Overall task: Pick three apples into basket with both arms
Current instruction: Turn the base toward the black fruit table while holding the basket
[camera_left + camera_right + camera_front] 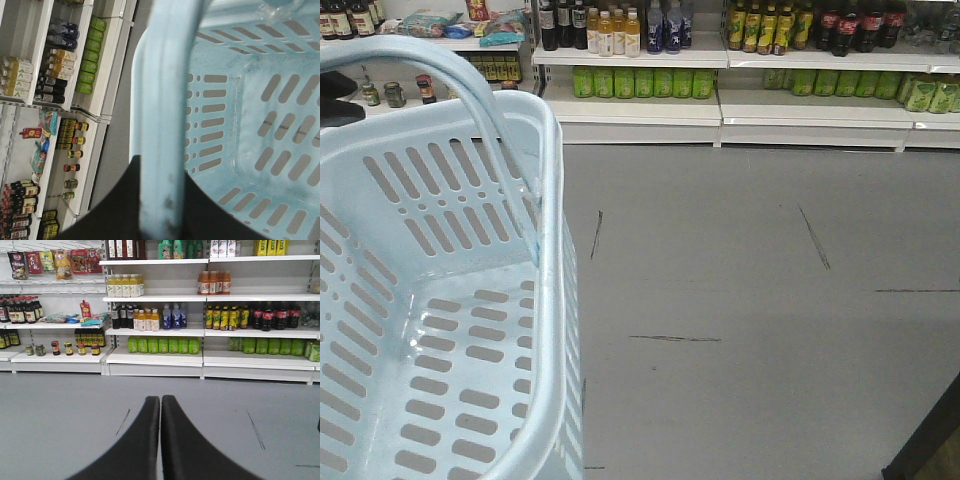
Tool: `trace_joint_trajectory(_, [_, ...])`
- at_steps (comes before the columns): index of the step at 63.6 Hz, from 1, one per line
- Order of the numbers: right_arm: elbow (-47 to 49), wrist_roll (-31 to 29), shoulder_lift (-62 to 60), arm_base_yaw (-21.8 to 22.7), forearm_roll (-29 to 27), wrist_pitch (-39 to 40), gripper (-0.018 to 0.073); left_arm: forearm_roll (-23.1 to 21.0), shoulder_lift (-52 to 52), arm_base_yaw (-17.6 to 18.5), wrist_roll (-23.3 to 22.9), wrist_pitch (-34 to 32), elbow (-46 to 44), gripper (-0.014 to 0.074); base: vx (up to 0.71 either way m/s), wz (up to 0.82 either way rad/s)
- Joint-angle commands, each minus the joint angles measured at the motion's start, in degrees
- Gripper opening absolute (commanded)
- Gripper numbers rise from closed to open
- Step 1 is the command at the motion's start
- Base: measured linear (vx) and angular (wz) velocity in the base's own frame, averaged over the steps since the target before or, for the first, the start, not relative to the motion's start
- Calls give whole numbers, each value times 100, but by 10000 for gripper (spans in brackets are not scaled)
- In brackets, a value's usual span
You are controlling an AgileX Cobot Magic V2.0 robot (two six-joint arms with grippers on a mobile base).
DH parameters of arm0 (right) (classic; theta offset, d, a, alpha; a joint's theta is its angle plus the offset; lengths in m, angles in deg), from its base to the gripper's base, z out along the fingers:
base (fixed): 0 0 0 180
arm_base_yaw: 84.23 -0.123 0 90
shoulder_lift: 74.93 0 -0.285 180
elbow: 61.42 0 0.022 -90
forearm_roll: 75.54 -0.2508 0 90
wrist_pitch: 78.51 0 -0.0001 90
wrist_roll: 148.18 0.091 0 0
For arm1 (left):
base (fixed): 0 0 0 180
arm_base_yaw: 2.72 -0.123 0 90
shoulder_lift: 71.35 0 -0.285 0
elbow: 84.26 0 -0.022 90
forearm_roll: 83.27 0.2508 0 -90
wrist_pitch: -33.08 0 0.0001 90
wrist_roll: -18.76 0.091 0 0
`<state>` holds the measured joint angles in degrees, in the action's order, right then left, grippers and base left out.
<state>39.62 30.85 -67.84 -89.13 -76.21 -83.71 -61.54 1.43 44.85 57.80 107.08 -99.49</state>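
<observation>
The pale blue basket [552, 250] fills the left of the front view, hanging tilted over the grey floor, and its slotted inside holds nothing. Its hoop handle [470, 85] arches over it. In the left wrist view my left gripper [161, 167] is shut on the handle [165, 100], one black finger on each side of the bar, with the basket's interior [250, 80] to the right. My right gripper [160, 399] is shut with nothing between its fingers and points at the shelves over bare floor. No apples are in view.
White shop shelves [155, 357] with bottles and jars line the far wall, with green bottles [640, 82] on the lowest shelf. The grey floor [750, 290] has thin black scuff marks. A dark shape [932, 440] cuts the bottom right corner.
</observation>
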Motion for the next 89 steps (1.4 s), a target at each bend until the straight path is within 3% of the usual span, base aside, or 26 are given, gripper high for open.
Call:
trace_joint_trajectory(1, [-56, -39, 55, 26, 14, 443, -8, 156, -108, 26, -34, -244, -163, -6, 14, 2])
trace_joint_trajectory(89, [-56, -39, 55, 26, 14, 443, -8, 156, -115, 26, -34, -244, -163, -6, 7, -16])
